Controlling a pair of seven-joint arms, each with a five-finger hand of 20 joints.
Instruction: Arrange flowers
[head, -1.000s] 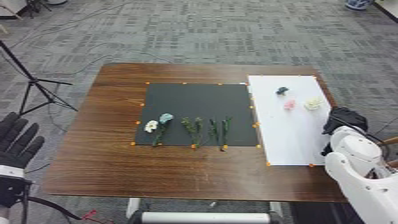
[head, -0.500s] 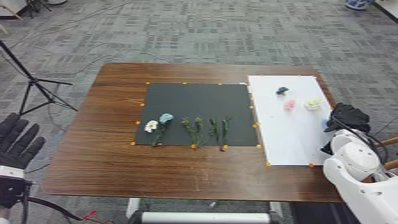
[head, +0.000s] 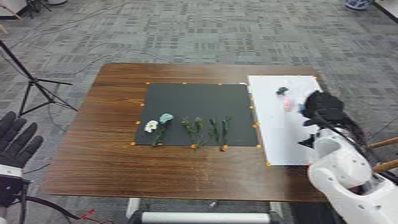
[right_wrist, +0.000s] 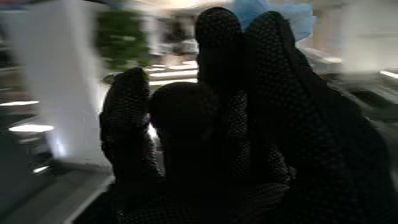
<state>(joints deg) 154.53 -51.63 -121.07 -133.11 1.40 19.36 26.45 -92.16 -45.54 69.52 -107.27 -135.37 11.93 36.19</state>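
The right hand (head: 325, 106) is reaching over the white board (head: 284, 140) from its outer side; its fingers (right_wrist: 275, 60) are standing long and close together, narrow at the tips, and seem to be pinching a pale blue flower (right_wrist: 299, 22); that grip is probably leaving the petals free, so the bloom can be set down uncrushed. The pink flower (head: 288, 104) is lying just beside the hand, with the dark flower (head: 282, 90) farther up the board; both are presumably resting there apart so each can be picked singly.

On the black mat (head: 195, 97), the white flower (head: 150, 126) and the blue-green flower (head: 166, 118) are lying close together; the green stems (head: 213, 131) are lying beside them, roughly lengthwise, likely for a tidy row. The left hand (head: 16, 142) is hanging off the table (head: 178, 172), fingers straight and spread wide, holding nothing; it is keeping still.
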